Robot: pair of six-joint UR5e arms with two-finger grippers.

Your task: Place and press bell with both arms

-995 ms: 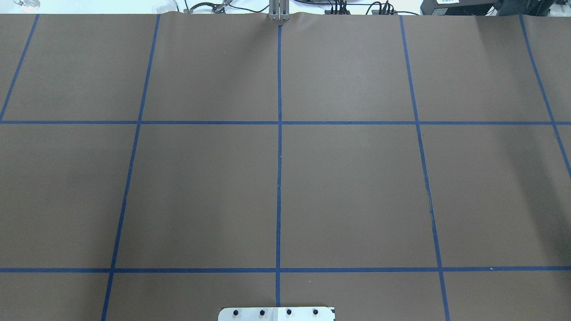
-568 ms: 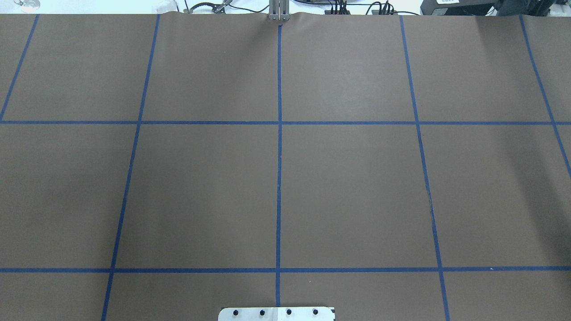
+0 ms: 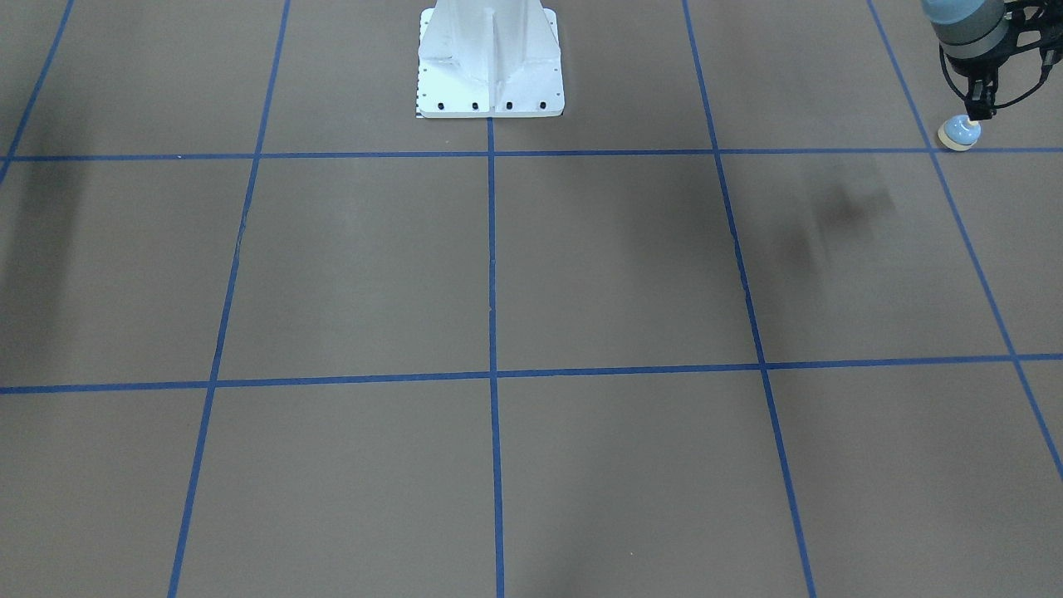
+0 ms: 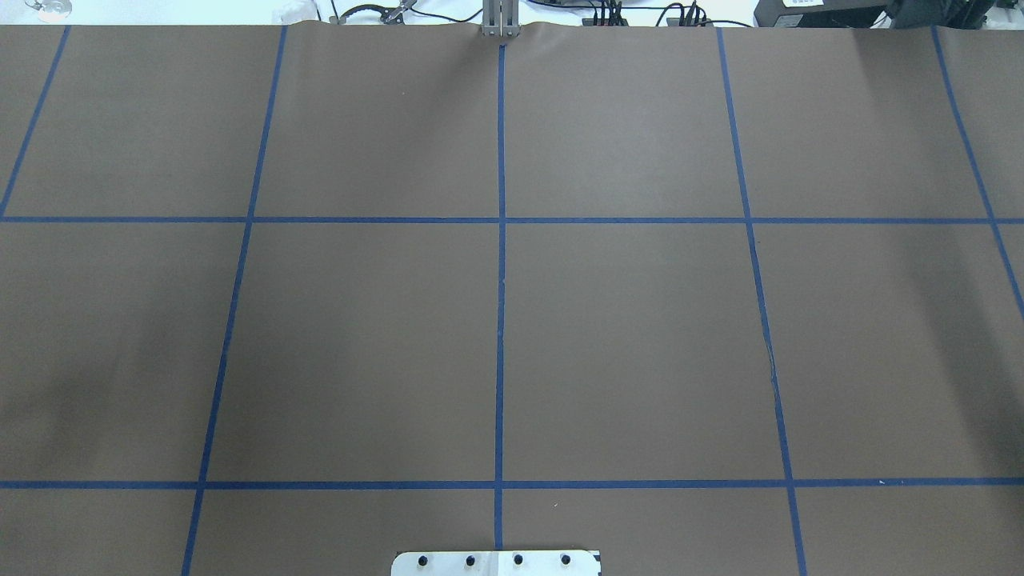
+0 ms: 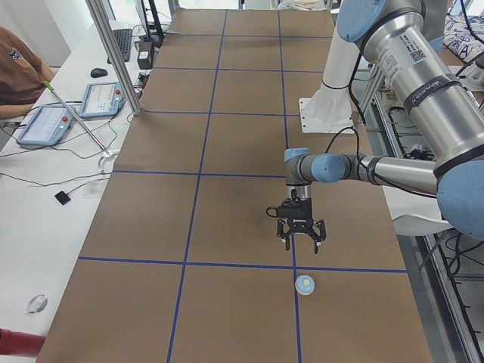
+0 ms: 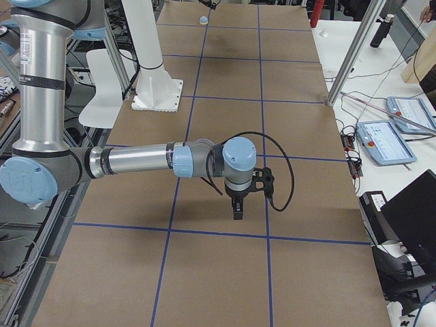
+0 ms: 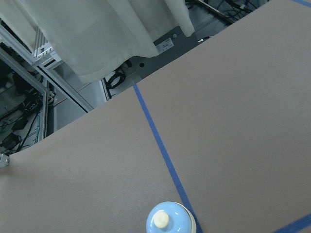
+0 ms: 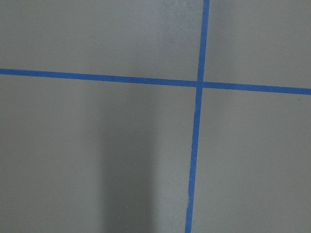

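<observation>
The bell (image 3: 959, 133) is a small light-blue dome with a cream base and button. It stands on the brown table cover beside a blue tape crossing, also seen as the bell (image 5: 305, 284) and the bell (image 7: 170, 221). My left gripper (image 5: 301, 243) hangs just above and to the robot side of it, fingers spread open and holding nothing; it shows edge-on as the left gripper (image 3: 981, 112). My right gripper (image 6: 237, 211) points down over the table's other end, near a tape line; I cannot tell whether it is open or shut.
The white pedestal (image 3: 490, 58) stands at the robot's edge of the table. Blue tape lines (image 4: 501, 320) divide the brown cover into squares. A seated person (image 5: 15, 68), tablets (image 5: 45, 125) and an aluminium post (image 5: 113, 53) line the operators' side.
No arm or bell shows in the overhead view. Only the faint shadow on the left of the cover has shifted toward the lower left.
</observation>
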